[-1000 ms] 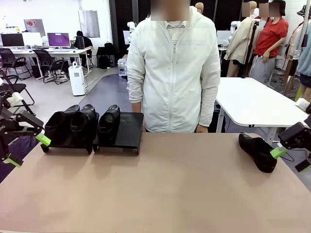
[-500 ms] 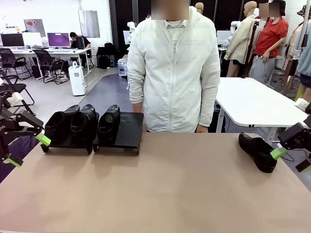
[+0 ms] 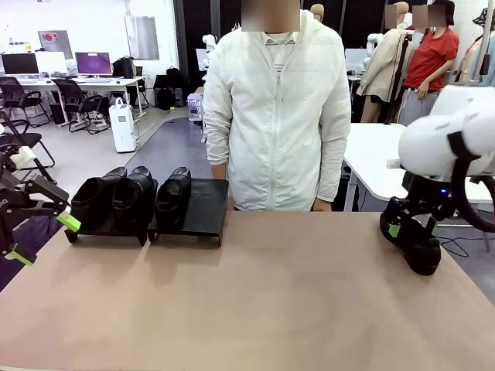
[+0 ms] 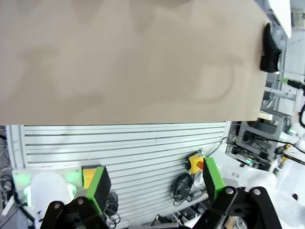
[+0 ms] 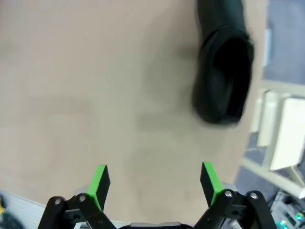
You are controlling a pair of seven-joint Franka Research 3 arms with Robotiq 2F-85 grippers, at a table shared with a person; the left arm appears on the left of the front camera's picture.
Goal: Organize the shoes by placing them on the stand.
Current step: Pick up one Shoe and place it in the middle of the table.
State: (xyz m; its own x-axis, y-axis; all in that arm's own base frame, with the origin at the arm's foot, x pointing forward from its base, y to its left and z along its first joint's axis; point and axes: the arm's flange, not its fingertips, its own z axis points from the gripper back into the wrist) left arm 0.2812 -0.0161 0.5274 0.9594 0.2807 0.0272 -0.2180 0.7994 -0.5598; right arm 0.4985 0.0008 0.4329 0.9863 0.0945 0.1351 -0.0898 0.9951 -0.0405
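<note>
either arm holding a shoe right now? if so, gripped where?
Nothing held. The right gripper is open above the table with the loose shoe beyond its jaws, untouched. The left gripper is open off the table's edge.

No legible text, labels, brands or numbers anywhere. Monitors (image 3: 93, 62) at ten o'clock in the front view show lit screens, content too small to read. A red-and-white poster (image 3: 52, 39) on the far wall behind them is too blurred to make out. The lone shoe (image 5: 224, 62) shows no readable marking.
</note>
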